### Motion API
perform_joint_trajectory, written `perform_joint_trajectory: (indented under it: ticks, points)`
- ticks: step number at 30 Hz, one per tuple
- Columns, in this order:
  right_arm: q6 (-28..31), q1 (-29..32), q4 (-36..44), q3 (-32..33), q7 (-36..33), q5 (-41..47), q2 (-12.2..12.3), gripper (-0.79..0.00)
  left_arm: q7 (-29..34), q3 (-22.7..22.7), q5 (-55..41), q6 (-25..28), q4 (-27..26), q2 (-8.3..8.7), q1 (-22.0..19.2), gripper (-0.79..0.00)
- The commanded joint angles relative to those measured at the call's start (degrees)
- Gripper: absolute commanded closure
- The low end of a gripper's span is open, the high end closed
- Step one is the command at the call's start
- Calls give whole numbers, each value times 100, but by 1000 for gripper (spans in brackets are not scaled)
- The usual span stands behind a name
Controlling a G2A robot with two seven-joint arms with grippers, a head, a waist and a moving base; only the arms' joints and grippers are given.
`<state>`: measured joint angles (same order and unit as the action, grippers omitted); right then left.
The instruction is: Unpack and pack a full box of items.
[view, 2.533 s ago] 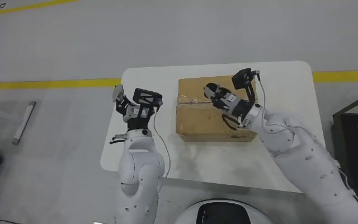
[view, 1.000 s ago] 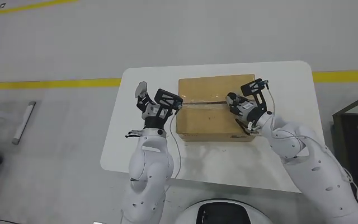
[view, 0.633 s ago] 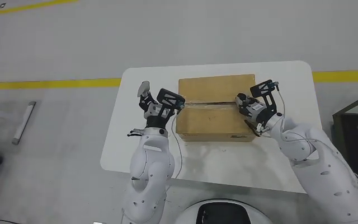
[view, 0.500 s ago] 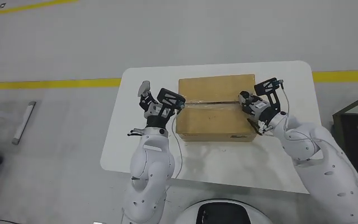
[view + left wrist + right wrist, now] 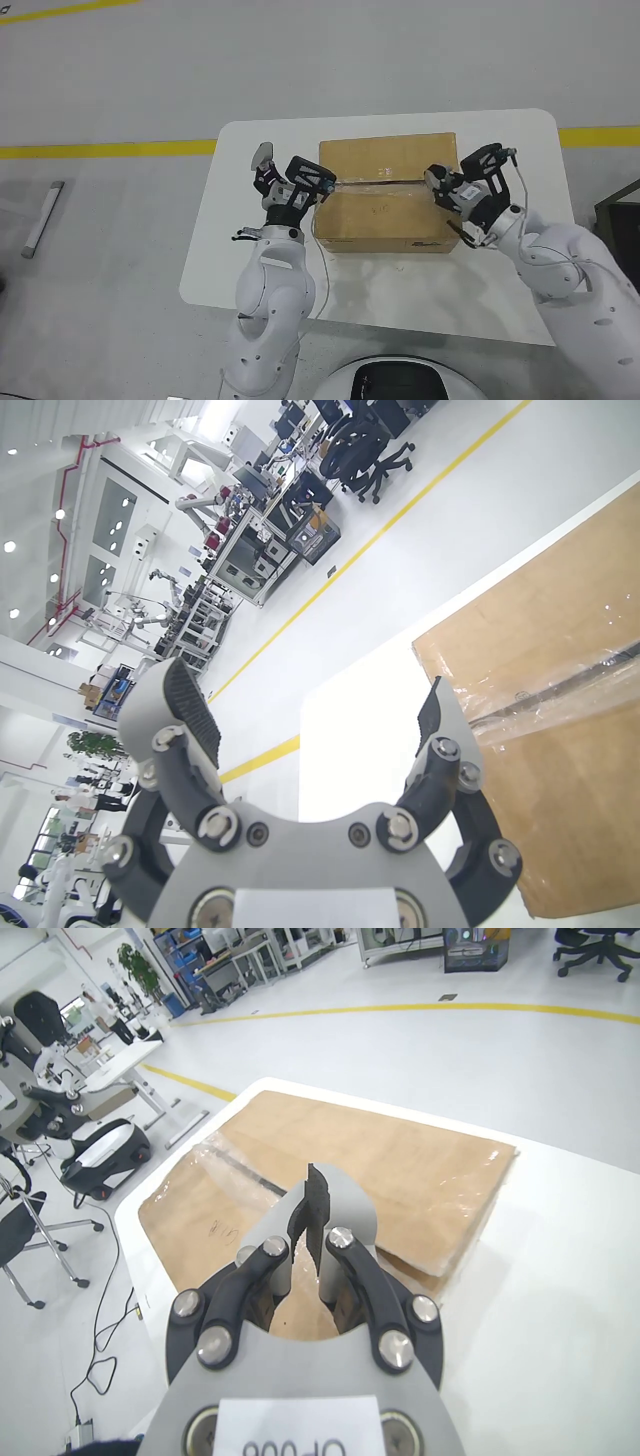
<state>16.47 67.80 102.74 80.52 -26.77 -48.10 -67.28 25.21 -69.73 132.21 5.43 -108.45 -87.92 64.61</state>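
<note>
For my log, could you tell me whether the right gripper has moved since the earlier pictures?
Yes: the right gripper went from the middle of the box to its right end.

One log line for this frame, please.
box closed, seam taped, on table | left gripper jaws open, at box's left end | right gripper jaws shut, over seam's right end

The box (image 5: 385, 195) blocks mid-table; a table (image 5: 520, 140) margin rings it.
</note>
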Motion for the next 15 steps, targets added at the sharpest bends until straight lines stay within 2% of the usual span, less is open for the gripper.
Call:
perform_joint_trajectory:
  ticks: [1, 5, 8, 11, 15]
  points:
    - [-22, -37, -165, -117, -38, -164, -4, 0, 2, 1, -14, 0, -4, -1, 6, -785]
    - [-79, -52, -305, -109, -26, -209, 1, 0, 15, 16, -24, -32, -4, -5, 42, -785]
    - [11, -9, -202, 55, 141, 116, 9, 0, 30, 25, -15, -50, -5, -6, 74, -785]
    - [-4, 137, 25, 440, 323, 257, 46, 0, 52, 43, -1, -50, -55, -9, 94, -785]
    - [-490, 421, -41, 1115, 811, 246, 83, 0, 62, 35, -3, -59, -109, -9, 135, -785]
